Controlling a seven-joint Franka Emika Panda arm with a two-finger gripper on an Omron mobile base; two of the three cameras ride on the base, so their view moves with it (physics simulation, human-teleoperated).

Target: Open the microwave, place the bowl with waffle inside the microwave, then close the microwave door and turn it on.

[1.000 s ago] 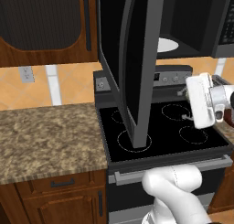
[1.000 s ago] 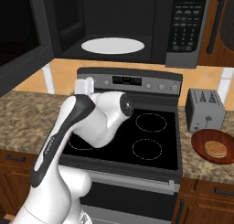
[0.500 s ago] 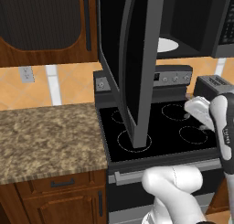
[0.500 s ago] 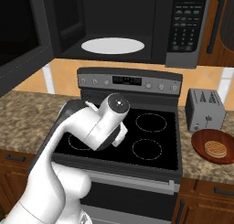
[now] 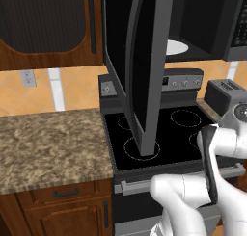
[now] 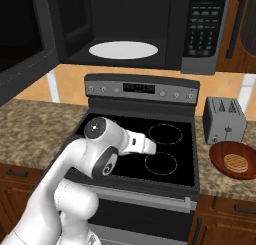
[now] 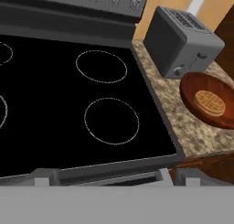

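— Where's the bowl with waffle (image 6: 235, 160) sitting?

— On the speckled counter (image 6: 218, 178) to the right of the stove (image 6: 150, 151), just in front of the grey toaster (image 6: 224, 120). From the hand view it lies to the right, the waffle flat in the middle of the reddish bowl.

— And the microwave (image 6: 130, 29)?

— Up above the stove, cavity open. The white turntable plate (image 6: 123, 50) shows inside, with the button panel (image 6: 203, 26) on its right side. The microwave door (image 5: 142, 61) is swung wide out to the left and hangs over the left burners in the left base view.

— What about the arm?

— It bends low in front of the stove; in the right base view its white wrist (image 6: 137, 143) reaches out above the black glass top, near the front burner ring (image 6: 160, 163). It is well apart from the bowl.

— Are the jaws apart or together?

— I cannot tell; the fingers are not clear from where I stand.

— Anything else nearby?

— Wooden cabinets (image 5: 48, 28) on the upper left and a counter stretch (image 5: 48, 143) left of the stove.
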